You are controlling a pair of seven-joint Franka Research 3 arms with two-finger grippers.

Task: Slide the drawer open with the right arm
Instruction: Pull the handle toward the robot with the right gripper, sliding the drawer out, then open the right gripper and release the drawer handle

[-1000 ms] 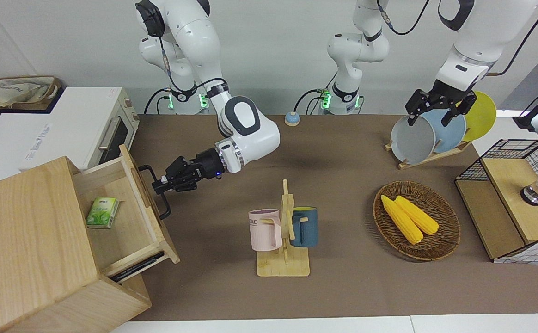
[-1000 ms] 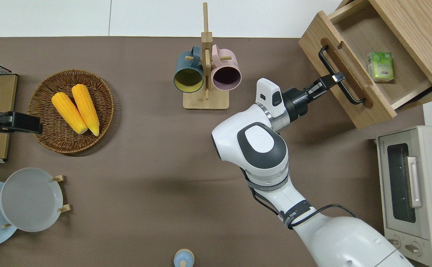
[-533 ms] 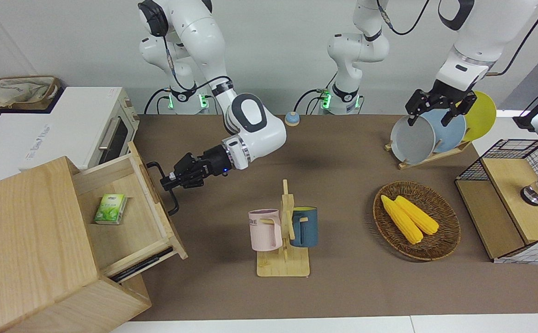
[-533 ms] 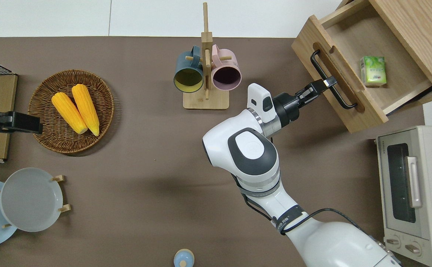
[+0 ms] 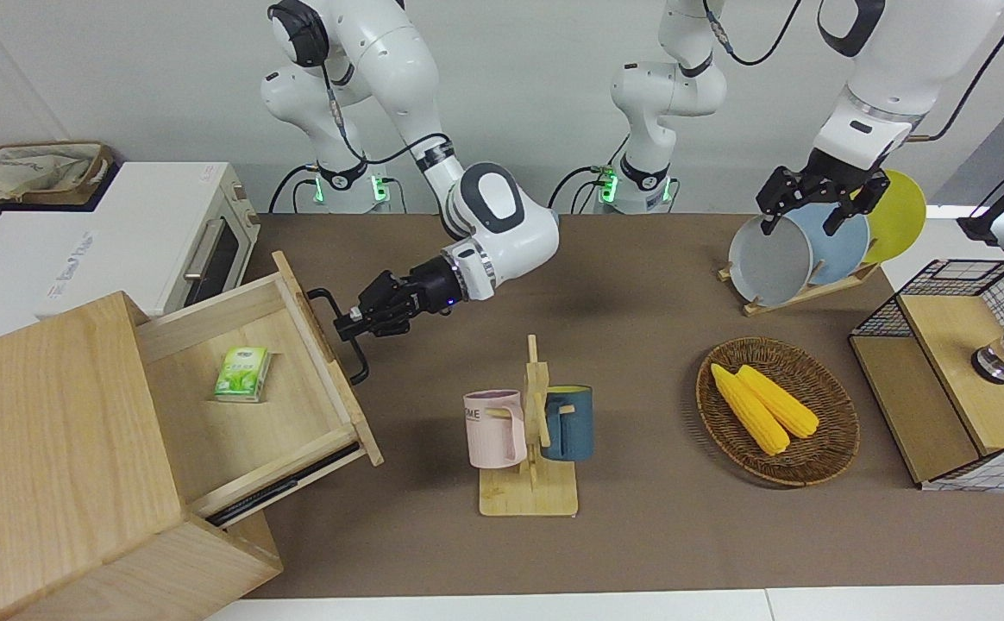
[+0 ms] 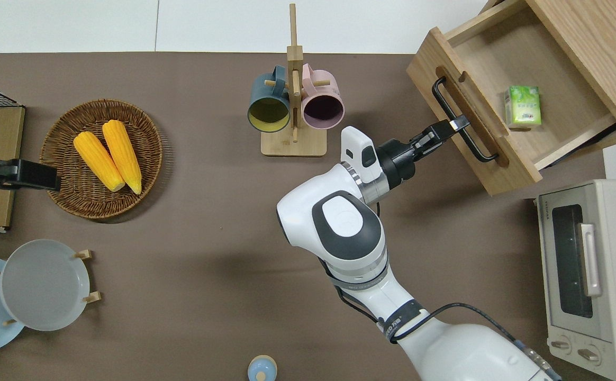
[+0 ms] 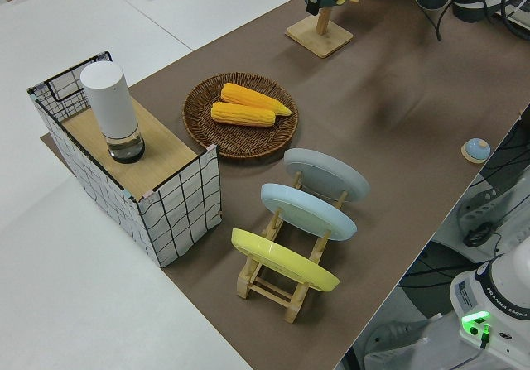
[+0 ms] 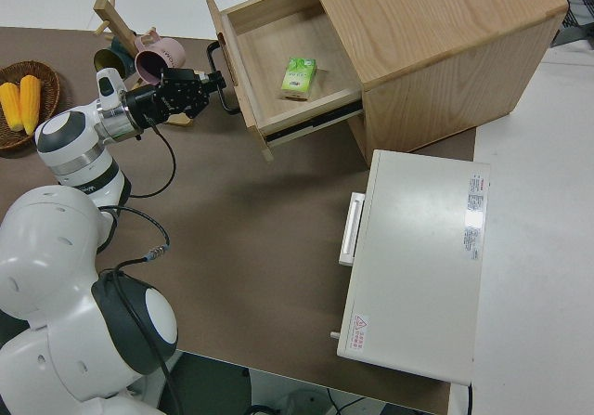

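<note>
The pale-wood drawer [image 5: 265, 431] stands pulled well out of its cabinet [image 5: 45, 448] at the right arm's end of the table. It also shows in the overhead view [image 6: 477, 63] and the right side view [image 8: 269, 39]. My right gripper [image 5: 348, 326] is shut on the drawer's black bar handle [image 5: 355, 355], near the middle of the bar [image 6: 445, 103]. The gripper shows too in the overhead view [image 6: 456, 125] and the right side view [image 8: 215, 83]. A small green box [image 5: 241, 373] lies on the drawer floor. My left arm is parked, its gripper [image 5: 804, 222] open.
A wooden mug rack [image 5: 530, 431] with a pink and a blue mug stands just beside the right arm. A white toaster oven [image 5: 148, 241] sits beside the cabinet, nearer to the robots. A corn basket [image 5: 778, 412], a plate rack [image 5: 804, 250] and a wire-mesh rack [image 5: 959, 371] stand toward the left arm's end.
My right gripper has drawn the handle toward the table's middle. The drawer has slid farther out of the cabinet, carrying the green box with it. The left arm has not moved.
</note>
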